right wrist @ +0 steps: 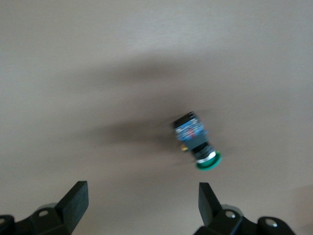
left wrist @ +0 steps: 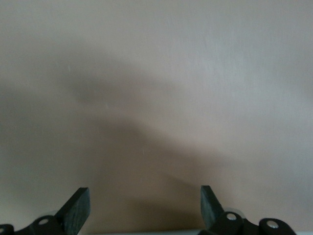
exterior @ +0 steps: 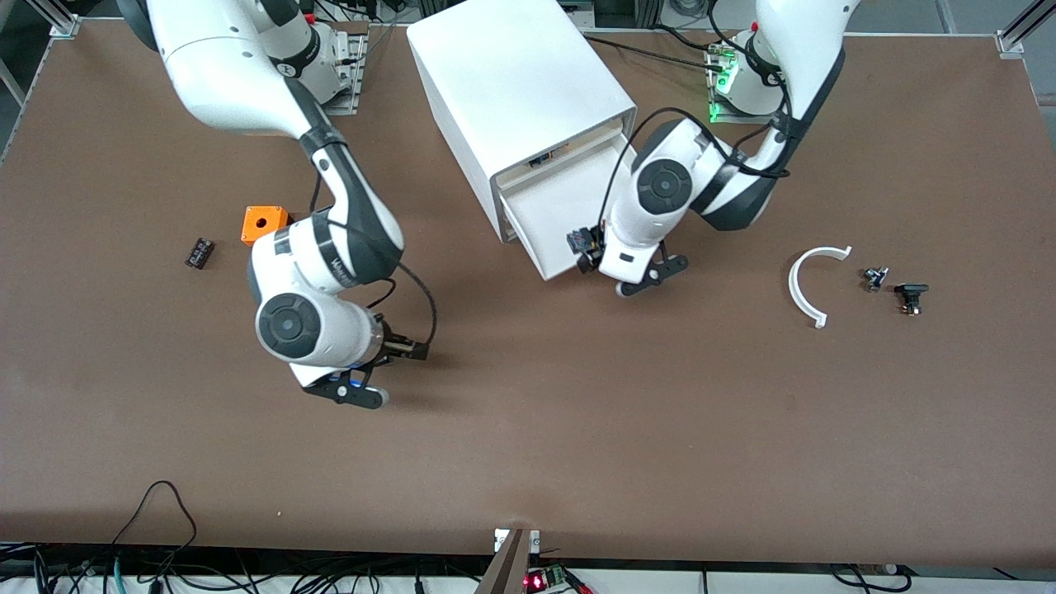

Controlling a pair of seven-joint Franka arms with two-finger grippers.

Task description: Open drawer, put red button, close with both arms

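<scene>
The white cabinet (exterior: 511,82) stands at the table's middle, close to the arms' bases. Its top drawer (exterior: 544,206) is pulled out toward the front camera. My left gripper (exterior: 587,252) hangs over the drawer's front corner. In the left wrist view it (left wrist: 144,193) is open and empty, with only a pale surface under it. My right gripper (exterior: 408,351) is well above the bare table, nearer the front camera than the cabinet. In the right wrist view it (right wrist: 142,188) is open over a green-capped button (right wrist: 198,142) lying on its side. No red button shows.
An orange box (exterior: 264,223) and a small black part (exterior: 199,252) lie toward the right arm's end. A white curved piece (exterior: 804,285) and two small dark parts (exterior: 874,278), (exterior: 911,295) lie toward the left arm's end.
</scene>
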